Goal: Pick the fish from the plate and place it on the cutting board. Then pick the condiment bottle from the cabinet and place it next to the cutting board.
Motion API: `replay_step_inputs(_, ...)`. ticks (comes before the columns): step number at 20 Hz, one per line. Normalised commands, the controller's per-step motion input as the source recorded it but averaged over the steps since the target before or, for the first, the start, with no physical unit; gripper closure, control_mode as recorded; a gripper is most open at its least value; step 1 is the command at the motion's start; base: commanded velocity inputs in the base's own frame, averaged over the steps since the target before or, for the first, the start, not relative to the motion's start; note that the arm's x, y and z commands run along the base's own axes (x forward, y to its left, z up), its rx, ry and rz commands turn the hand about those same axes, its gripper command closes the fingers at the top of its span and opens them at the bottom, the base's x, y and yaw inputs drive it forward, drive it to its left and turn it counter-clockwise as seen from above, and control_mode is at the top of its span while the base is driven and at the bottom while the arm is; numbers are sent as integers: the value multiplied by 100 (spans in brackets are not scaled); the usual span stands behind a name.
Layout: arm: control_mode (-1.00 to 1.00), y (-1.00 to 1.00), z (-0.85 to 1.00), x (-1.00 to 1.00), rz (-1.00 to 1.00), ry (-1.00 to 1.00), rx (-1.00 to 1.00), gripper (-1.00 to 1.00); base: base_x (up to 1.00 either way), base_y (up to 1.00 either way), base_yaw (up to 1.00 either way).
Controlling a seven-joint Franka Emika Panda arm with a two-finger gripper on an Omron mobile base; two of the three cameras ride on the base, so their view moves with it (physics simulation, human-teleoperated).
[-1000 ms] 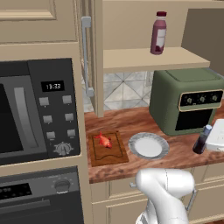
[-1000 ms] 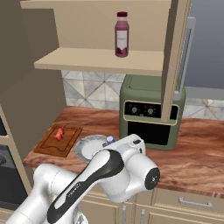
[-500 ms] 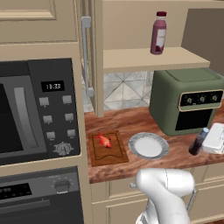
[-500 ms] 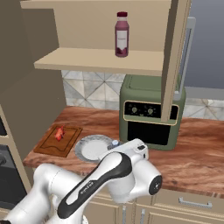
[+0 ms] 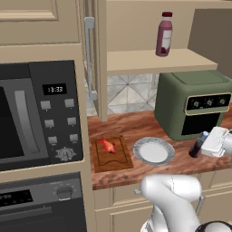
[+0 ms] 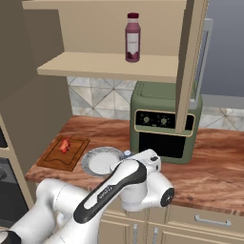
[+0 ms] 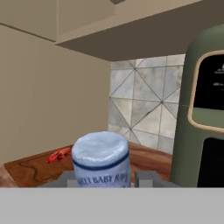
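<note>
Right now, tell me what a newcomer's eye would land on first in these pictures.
The condiment bottle fills the lower hand view between the gripper fingers, its pale cap toward the camera, low over the counter right of the plate. Next comes the red-orange fish, lying on the cutting board left of that bare plate. A tall maroon bottle stands alone on the cabinet shelf above the green toaster oven.

The left base view looked from behind the arm, down and forward, with the green toaster oven (image 5: 192, 105) on its right side. The right base view looked from the other side, so the same oven (image 6: 164, 123) sat near its middle. Both showed the cutting board (image 5: 111, 153) (image 6: 63, 152) and plate (image 5: 154, 151) (image 6: 101, 160) on the tabletop (image 5: 136, 127) (image 6: 217, 162). The hand view sat low and very close to the oven (image 7: 205, 109), looking across the board (image 7: 33, 168).
</note>
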Motion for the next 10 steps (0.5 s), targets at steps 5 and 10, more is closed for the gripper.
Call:
replay_step_inputs(5, -100, -1, -21, 33, 0, -1, 0, 100, 0, 0, 0)
replay_step_inputs(10, -100, -2, -16, 27, 0, -1, 0, 100, 0, 0, 0)
